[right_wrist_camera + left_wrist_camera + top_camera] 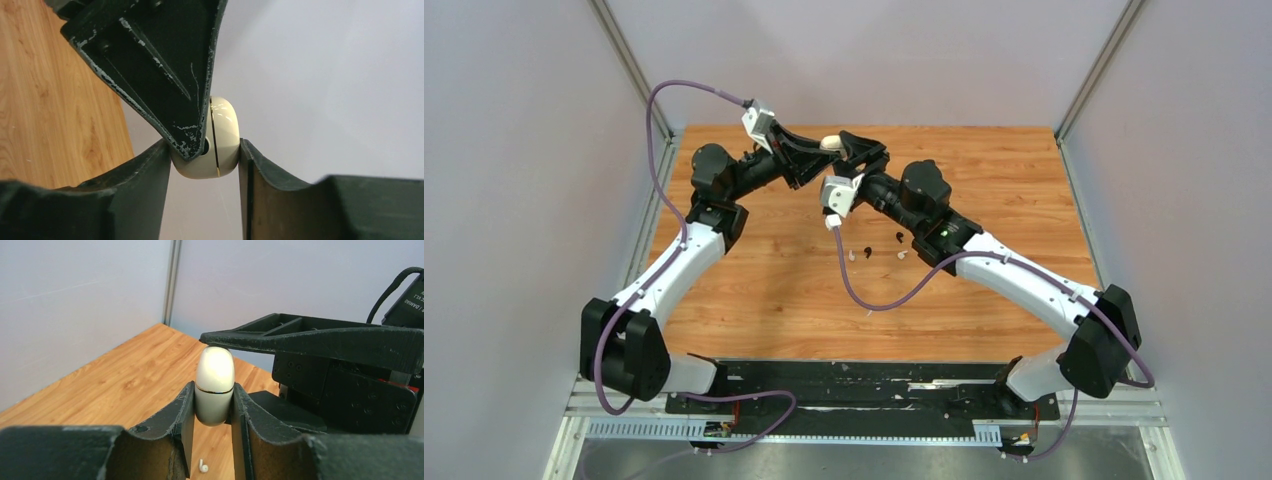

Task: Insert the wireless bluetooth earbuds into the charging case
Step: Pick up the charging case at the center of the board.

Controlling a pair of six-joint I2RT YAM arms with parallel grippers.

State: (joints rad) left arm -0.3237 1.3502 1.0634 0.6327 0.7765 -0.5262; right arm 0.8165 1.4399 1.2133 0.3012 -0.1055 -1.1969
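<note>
1. Spanning the cell floor, the light-brown wood-grain worktop (754,300) carries the loose parts; the main item hangs in the air above it.
2. Both black-and-white jointed arms, the left arm (674,270) and the right arm (1024,275), reach to one spot above the middle of the worktop's far edge.
3. The left gripper (213,395) pinches the case's lower body from its two sides, below the seam.
4. The right gripper (206,150) clamps the same case end to end, with one finger on the domed lid and the other on the base.
5. The glossy cream, pill-shaped plastic charging case (215,365) has a thin gold seam. Its long axis looks upright, and the lid is on top and shut.
6. The four tiny stemmed earbuds lie near the worktop's middle:
   - a white earbud (852,256) is just beside a black earbud (867,251);
   - a second black earbud (897,237) and a second white earbud (902,255) lie nearby.
7. The earbuds sit well apart from the case, below it and toward the near edge, close by the right arm. I judge that the right gripper's grip along the case's long axis holds the lid closed. That gripper probably has to release and lift the lid while the left one steadies the body. It also looks the better placed to fetch the earbuds.
</note>
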